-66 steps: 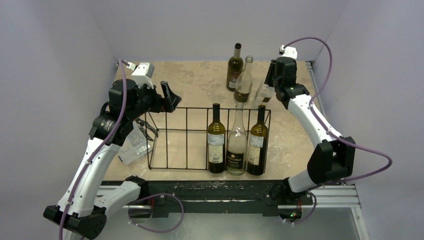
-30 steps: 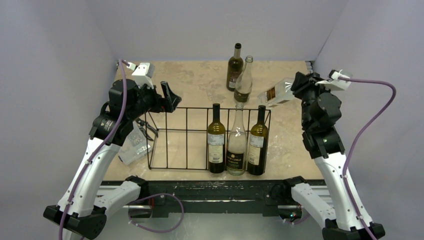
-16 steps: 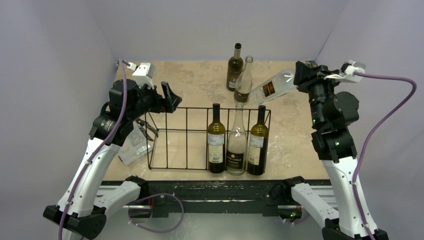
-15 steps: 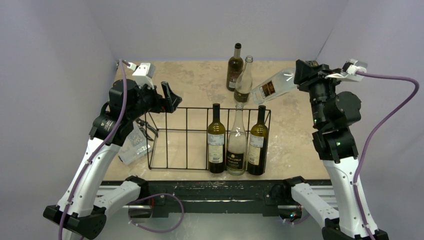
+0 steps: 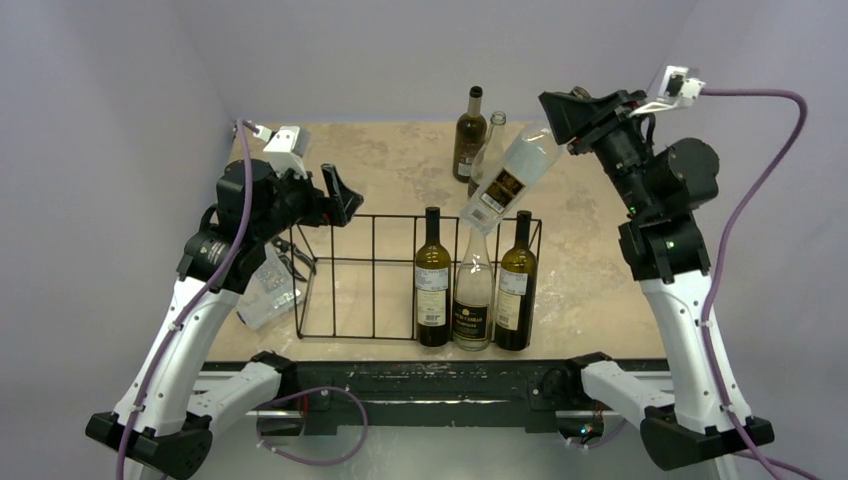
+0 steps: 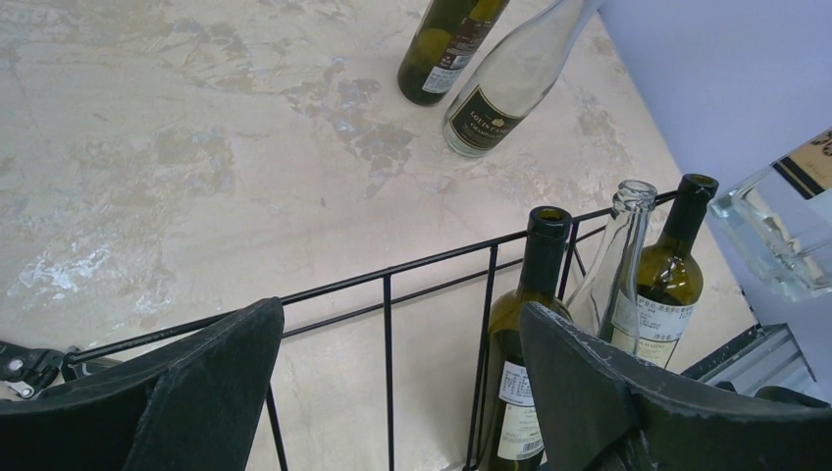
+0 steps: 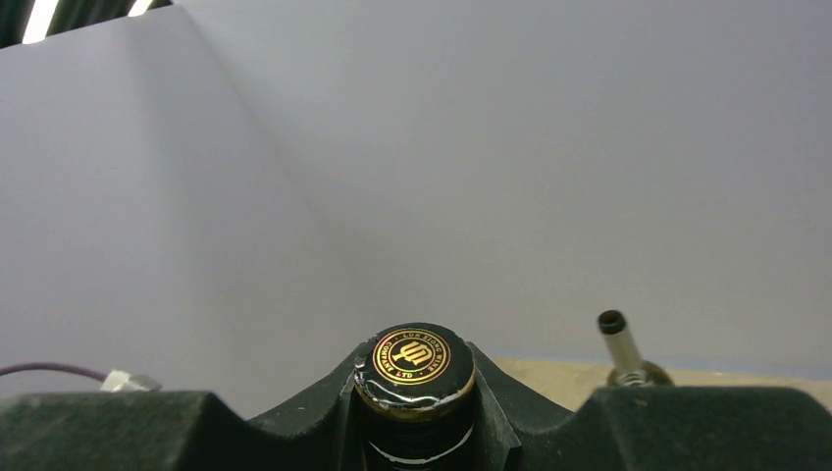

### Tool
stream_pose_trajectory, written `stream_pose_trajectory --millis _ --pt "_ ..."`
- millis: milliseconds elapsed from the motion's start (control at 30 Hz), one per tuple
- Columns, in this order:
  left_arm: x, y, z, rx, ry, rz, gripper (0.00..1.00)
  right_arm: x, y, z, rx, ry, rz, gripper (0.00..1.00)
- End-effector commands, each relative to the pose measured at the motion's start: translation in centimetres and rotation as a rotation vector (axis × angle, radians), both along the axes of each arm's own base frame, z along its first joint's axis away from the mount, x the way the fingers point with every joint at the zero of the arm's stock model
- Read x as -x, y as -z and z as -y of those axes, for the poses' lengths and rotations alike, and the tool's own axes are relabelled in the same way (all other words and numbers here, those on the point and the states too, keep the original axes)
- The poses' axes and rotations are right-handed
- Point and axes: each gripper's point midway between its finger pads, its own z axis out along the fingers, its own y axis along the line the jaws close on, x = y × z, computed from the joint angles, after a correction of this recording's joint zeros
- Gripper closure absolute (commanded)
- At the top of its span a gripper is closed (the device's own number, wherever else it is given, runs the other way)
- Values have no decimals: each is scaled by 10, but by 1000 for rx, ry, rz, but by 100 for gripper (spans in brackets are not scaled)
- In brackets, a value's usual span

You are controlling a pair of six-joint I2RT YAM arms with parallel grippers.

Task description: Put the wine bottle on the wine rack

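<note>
Standing on the table (image 5: pixel 400 150), the wine rack (image 5: pixel 372 270) holds three upright bottles (image 5: pixel 473 290) at its right end. Above them the clear wine bottle (image 5: pixel 505 180) slants in the air, neck clenched by the right gripper (image 5: pixel 570 115). The left gripper (image 5: pixel 340 197) gapes at the rack's far left corner.
</note>
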Motion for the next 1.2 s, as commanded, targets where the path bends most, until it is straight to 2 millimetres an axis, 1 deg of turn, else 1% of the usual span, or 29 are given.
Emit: stream_pose_trajectory --millis 0,67,167,267,433,567,700,833,1067,1167 --pt "3 -25 -1 19 0 72 11 33 -68 -31 -125 -255 182 100" --pt "3 -24 -1 17 0 69 11 27 -63 -42 -132 -317 152 100" --pt "3 -24 -1 15 0 65 11 23 -57 -56 -158 -403 125 100" --pt "2 -23 -2 13 -9 66 10 25 -48 -75 -174 -468 92 100" --pt "2 -24 -5 12 -23 73 10 30 -38 -111 -150 -545 58 100" --pt "4 -27 -12 4 -56 88 10 31 -25 -127 -144 -581 23 100" --pt "5 -30 -20 10 -102 117 10 28 -5 -148 -132 -621 -27 100" --pt "5 -31 -22 11 -110 118 10 29 18 -175 -100 -652 -73 100" --pt "5 -31 -25 5 -126 121 11 27 57 -211 -50 -671 -144 100" --pt "6 -32 -27 4 -134 128 12 26 80 -227 0 -661 -180 100"
